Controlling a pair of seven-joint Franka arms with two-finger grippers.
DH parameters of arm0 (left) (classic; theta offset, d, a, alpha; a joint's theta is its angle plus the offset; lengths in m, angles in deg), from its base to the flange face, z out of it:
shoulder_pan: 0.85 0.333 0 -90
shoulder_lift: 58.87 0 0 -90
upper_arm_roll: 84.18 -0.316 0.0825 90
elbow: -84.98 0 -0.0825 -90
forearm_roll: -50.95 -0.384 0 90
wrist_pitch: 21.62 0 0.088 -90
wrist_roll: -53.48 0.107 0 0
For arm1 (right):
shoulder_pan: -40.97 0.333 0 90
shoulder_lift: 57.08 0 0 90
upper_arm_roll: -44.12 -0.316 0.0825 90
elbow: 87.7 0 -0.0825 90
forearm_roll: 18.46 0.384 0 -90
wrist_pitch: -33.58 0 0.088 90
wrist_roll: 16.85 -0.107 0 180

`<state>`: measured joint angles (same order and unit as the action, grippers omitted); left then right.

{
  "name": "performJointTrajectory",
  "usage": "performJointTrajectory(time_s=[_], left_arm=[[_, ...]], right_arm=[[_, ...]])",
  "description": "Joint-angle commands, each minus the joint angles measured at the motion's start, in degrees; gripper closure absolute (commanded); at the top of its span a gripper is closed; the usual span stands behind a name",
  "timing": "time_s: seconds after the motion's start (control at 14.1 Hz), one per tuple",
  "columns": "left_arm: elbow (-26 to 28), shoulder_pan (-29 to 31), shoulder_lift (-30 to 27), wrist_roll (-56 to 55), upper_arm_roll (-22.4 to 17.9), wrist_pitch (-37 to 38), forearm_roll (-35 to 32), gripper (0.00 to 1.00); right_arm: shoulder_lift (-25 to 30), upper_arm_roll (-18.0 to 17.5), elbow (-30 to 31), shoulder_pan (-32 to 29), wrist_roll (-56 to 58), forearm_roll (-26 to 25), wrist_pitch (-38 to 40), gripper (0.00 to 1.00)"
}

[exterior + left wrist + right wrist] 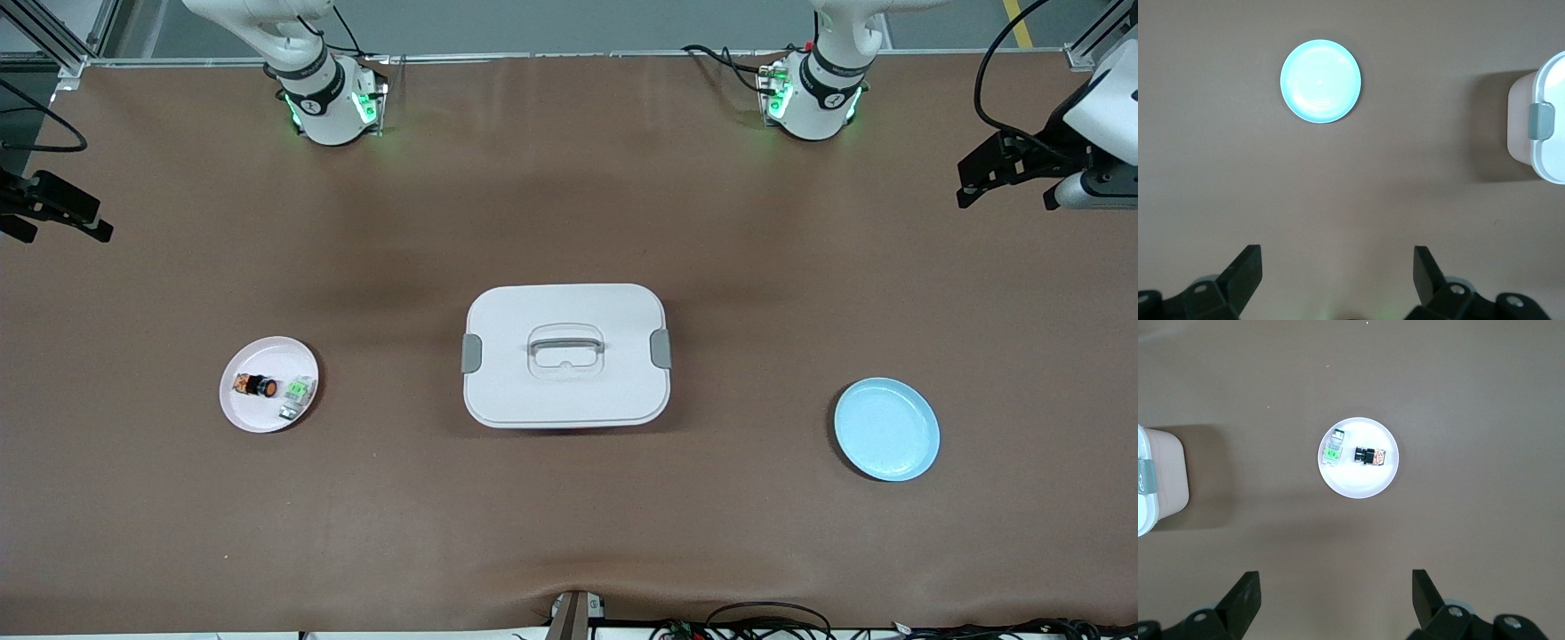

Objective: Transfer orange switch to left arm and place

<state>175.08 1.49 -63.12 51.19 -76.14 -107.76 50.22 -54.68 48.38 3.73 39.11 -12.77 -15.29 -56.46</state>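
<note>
One tiny black cylindrical orange switch (259, 386) with a round orange cap lies on its side on a smooth round pink plate (244, 409) toward the right arm's end of the brown matte table (569, 516), just beside one small green-and-grey component (299, 396). One large white rounded-rectangular box (566, 391) with two grey side latches stands mid-table, and one glossy round pale-blue plate (886, 429) lies toward the left arm's end. The left gripper (1338, 267) and right gripper (1336, 587) each hang released, fingers spread, holding nothing, over bare table.

White arms (311, 84); black joint bands; green-lit bases.
</note>
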Motion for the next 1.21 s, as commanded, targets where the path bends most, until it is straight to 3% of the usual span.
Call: performJointTrajectory(time_s=[0.0,0.85,1.14], left_arm=[[-1.3,0.3,0.5,0.4,0.0,0.6,-0.2,0.00],[-1.6,1.2,1.4,1.2,-0.1,0.6,-0.1,0.00],[-1.7,1.2,1.3,1.1,0.0,1.9,0.0,0.00]], right_arm=[[1.5,-0.3,1.3,-0.5,0.1,0.2,-0.3,0.00],[0.4,-0.1,0.7,-3.4,0.7,0.3,2.1,0.00],[-5.2,-0.1,0.6,-3.6,0.7,0.0,2.2,0.00]])
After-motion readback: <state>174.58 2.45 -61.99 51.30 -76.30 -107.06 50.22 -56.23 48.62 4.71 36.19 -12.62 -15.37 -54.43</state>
